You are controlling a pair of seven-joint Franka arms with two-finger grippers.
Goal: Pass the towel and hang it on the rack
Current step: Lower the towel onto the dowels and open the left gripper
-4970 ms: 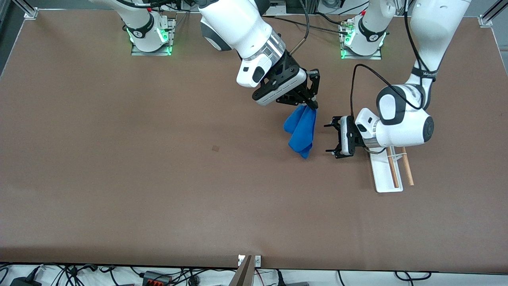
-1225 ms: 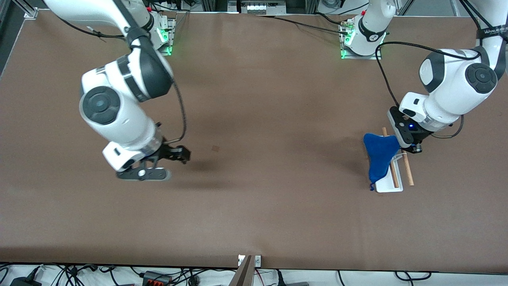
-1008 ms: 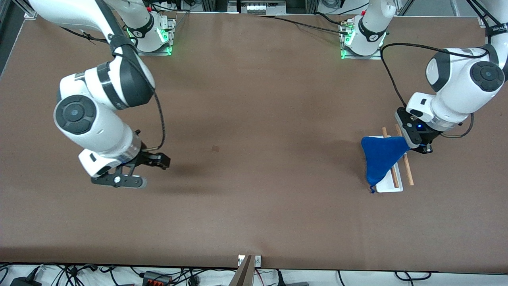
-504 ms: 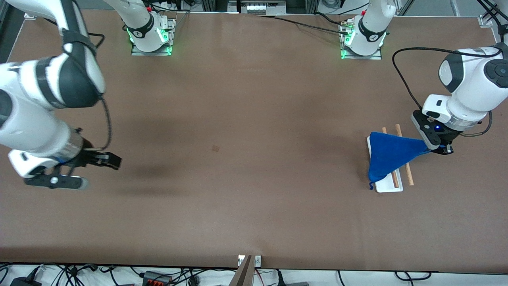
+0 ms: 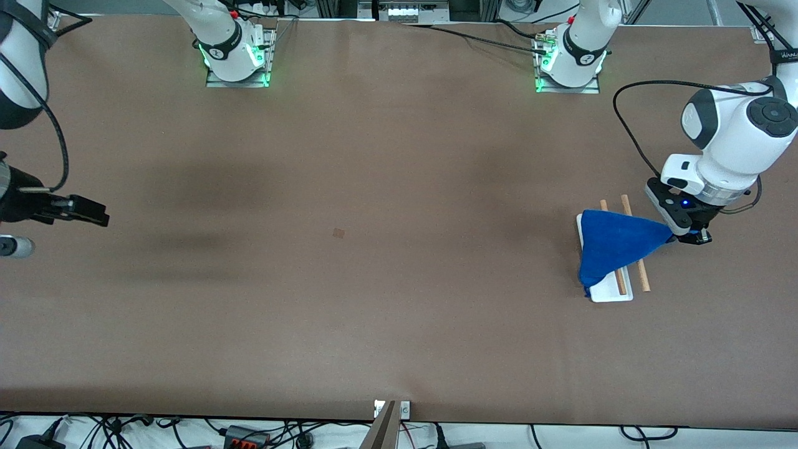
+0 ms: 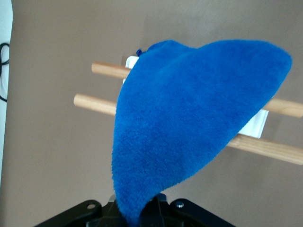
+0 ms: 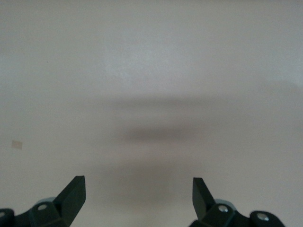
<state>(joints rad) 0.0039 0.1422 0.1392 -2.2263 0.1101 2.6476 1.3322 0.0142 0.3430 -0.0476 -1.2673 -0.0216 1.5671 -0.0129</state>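
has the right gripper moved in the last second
Yes. The right gripper, open, has swung away from the small mark on the table toward the right arm's end, now at the view's edge.

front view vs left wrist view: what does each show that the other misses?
Front only: the right gripper, open, over bare table at the right arm's end; both arm bases; the rack's white base end.
Left wrist only: the left gripper shut on the towel's corner, close up.
Both: the towel draped across the rack's two wooden rods.
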